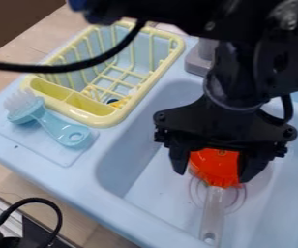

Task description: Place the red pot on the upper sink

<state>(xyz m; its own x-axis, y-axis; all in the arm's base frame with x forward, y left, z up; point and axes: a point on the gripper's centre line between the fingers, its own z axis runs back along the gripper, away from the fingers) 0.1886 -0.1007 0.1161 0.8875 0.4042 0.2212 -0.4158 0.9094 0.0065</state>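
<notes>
In the camera view, the black gripper (215, 169) hangs over the basin of the light-blue sink (141, 181), right of centre. The red-orange pot (215, 164) is directly below the gripper's body, partly covered by it on both sides. Its pale grey handle (212, 215) points toward the view's bottom edge, crossing the round drain marking on the basin floor. Whether the pot rests on that floor or is held just above it is unclear. The arm hides the upper part of the sink.
A yellow dish rack (106, 119) stands on the ledge left of the basin. In front of it lies a light-blue brush (69, 133) with pale bristles. A grey fixture (200, 60) rises at the basin's back edge. Black cables cross the upper left and lower left.
</notes>
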